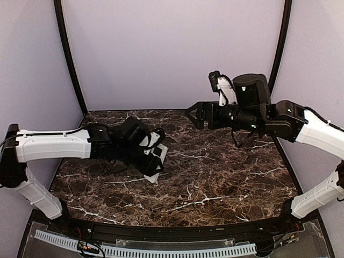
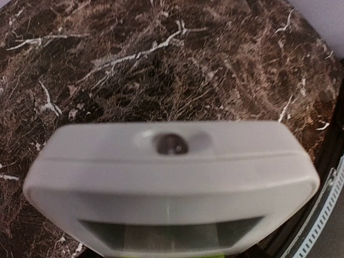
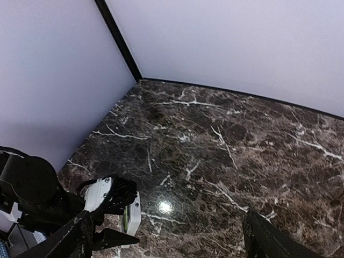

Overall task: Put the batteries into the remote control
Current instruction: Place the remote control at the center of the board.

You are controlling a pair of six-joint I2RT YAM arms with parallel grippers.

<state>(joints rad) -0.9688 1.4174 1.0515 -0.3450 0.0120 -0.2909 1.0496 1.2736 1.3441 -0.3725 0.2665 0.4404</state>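
The white remote control is in my left gripper at the table's left-centre, tilted, held up above the marble. In the left wrist view the remote fills the frame end-on: dark emitter window on top, greyish display and a green strip at the bottom. My own fingers are hidden there. The right wrist view shows the left gripper's black fingers clamped on the remote. My right gripper is open and empty, raised above the table's back centre, pointing left. No batteries are in view.
Dark marble table with lilac walls behind and at both sides. A black rim runs along the near edge. No other loose objects show.
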